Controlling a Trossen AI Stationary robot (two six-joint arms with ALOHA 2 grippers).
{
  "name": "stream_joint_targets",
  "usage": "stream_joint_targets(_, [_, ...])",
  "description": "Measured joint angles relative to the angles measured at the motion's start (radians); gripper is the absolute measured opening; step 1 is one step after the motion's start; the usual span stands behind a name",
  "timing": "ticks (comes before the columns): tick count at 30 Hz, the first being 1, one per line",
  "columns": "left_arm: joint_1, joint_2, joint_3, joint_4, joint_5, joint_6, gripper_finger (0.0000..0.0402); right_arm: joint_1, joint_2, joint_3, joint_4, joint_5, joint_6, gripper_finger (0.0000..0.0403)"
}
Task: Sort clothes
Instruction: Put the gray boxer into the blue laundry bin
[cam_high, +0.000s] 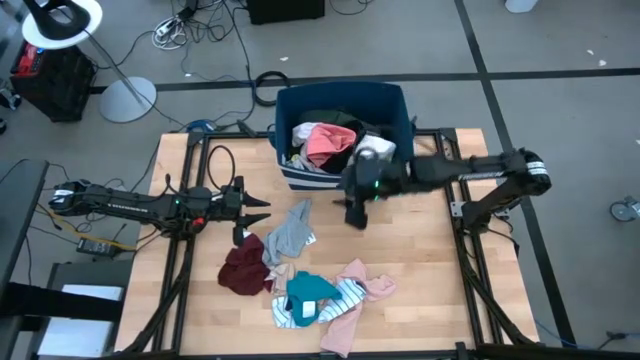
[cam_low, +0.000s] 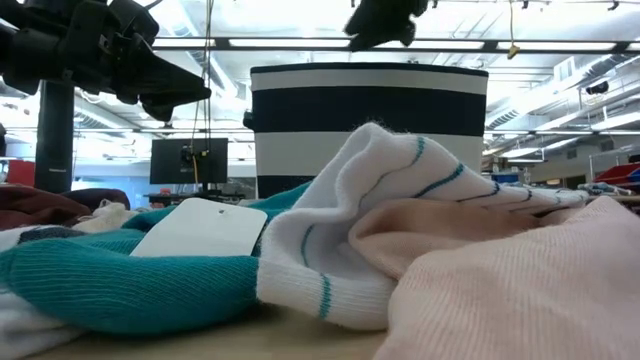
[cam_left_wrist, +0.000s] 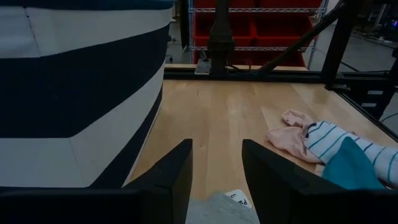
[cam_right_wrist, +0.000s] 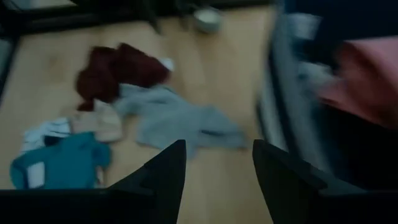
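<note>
1. Wooden tabletop (cam_high: 420, 260) strewn along its near edge with clothes: maroon garment (cam_high: 243, 270), grey garment (cam_high: 291, 231), teal garment (cam_high: 310, 291), striped garment (cam_high: 345, 296), pale pink garment (cam_high: 365, 280).
2. Dark blue bin (cam_high: 342, 100) at far edge, holding pink garment (cam_high: 328, 143) among others.
3. Left claw (cam_high: 262, 207) wide, empty, near left edge beside grey garment; right claw (cam_high: 357, 218) wide, empty, just before bin.

Two dark, slender jointed arms with black cabling, small green lights and black wedge-shaped fingers
</note>
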Motion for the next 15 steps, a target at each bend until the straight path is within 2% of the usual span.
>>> stream_joint_targets(4, [0.000,0.000,0.000,0.000,0.000,0.000,0.0145,0.049,0.000,-0.179,0.320,0.000,-0.006,0.0187])
stream_joint_targets(7, [0.000,0.000,0.000,0.000,0.000,0.000,0.0145,0.058,0.000,-0.289,0.490,-0.001,-0.006,0.0187])
stream_joint_targets(11, [0.000,0.000,0.000,0.000,0.000,0.000,0.0145,0.058,0.018,-0.377,0.616,0.012,-0.003,0.0187])
stream_joint_targets(15, [0.000,0.000,0.000,0.001,0.001,0.000,0.0145,0.058,0.110,-0.370,0.642,0.019,-0.002,0.0187])
